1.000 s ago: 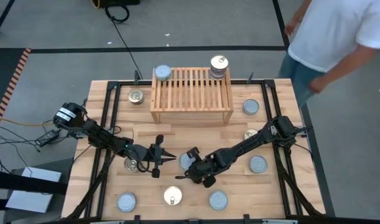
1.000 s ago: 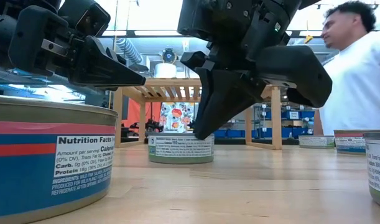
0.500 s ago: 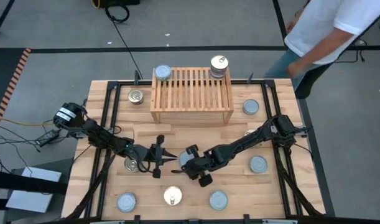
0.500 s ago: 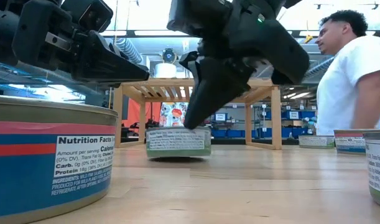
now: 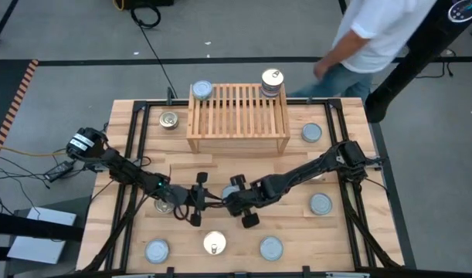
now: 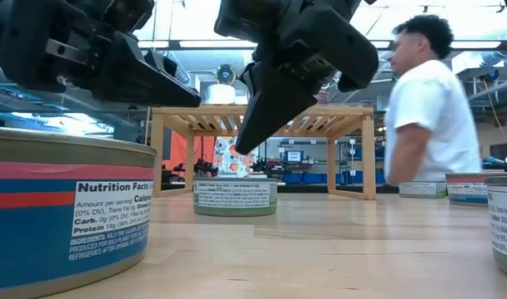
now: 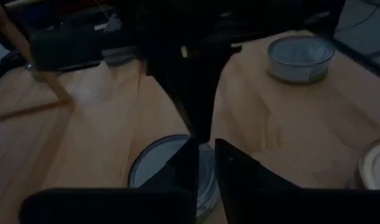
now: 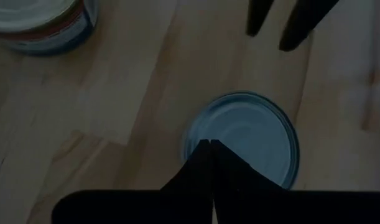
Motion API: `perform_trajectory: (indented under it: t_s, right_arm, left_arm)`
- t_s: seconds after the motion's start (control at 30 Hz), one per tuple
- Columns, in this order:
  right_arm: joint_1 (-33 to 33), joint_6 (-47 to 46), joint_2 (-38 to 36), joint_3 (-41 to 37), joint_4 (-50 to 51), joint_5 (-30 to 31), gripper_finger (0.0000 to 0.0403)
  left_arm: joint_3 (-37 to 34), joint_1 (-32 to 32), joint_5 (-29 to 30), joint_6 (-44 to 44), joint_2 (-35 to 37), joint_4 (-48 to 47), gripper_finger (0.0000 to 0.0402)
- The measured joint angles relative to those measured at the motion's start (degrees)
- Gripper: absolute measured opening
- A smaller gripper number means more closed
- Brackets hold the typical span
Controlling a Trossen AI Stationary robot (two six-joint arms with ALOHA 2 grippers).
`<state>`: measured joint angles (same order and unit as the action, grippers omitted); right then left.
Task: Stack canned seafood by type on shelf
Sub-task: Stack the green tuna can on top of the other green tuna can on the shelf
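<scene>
Spreading across the picture, the large pale plank table (image 5: 297,232) carries everything, and against the middle of its far edge stands the light wooden slatted shelf (image 5: 238,116). The shelf's top holds one silvery-blue-lidded tin (image 5: 202,90) at its far left corner and a short stack of golden pull-tab tins (image 5: 272,82) at its far right corner; the slats between them are bare. Both dark arms reach to the table's centre. The right gripper (image 8: 209,146) is clenched, fingers pressed together, with its tips over the near rim of a short round silvery-blue-lidded tin (image 8: 252,134) that stands flat on the planks; it grasps nothing. The left gripper (image 7: 206,142) hangs just beside the same tin from the other side, fingers parted only narrowly and empty. Other tins sit scattered toward the near and right edges, a golden-lidded one (image 5: 215,243) by the near edge. The tin looks stiff, smooth and probably slippery, fairly dense for its size; the sound hold is likely across its side wall, with jaws spread wider than the lid.
</scene>
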<state>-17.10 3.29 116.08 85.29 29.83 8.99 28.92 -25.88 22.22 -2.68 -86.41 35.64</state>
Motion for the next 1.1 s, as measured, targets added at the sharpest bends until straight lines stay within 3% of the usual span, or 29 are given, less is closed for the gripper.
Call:
perform_trajectory:
  t_s: [0.17,0.37,0.57,0.73,1.1]
  right_arm:
    - [-0.13,-1.89,-0.77,0.92,6.25,0.83,0.0000]
    - [-1.39,-4.44,-1.15,-0.63,8.49,-0.93,0.0000]
    - [-2.49,-4.63,-1.02,-4.77,0.12,-1.97,0.0000]
    - [-2.22,-4.59,-1.00,-8.28,-7.51,-3.09,0.0002]
    - [-0.67,-4.66,-0.95,-11.43,-12.48,-4.22,0.0003]
  left_arm:
    - [0.23,0.79,4.37,4.99,0.00,-3.90,0.0065]
    - [0.25,4.31,4.20,9.16,0.00,-7.60,0.0010]
    - [0.25,7.58,4.07,9.11,-1.39,-8.14,0.0004]
    - [0.21,9.25,4.00,7.20,-5.80,-2.92,0.0003]
    - [0.23,9.44,3.52,5.65,-12.78,4.28,0.0001]
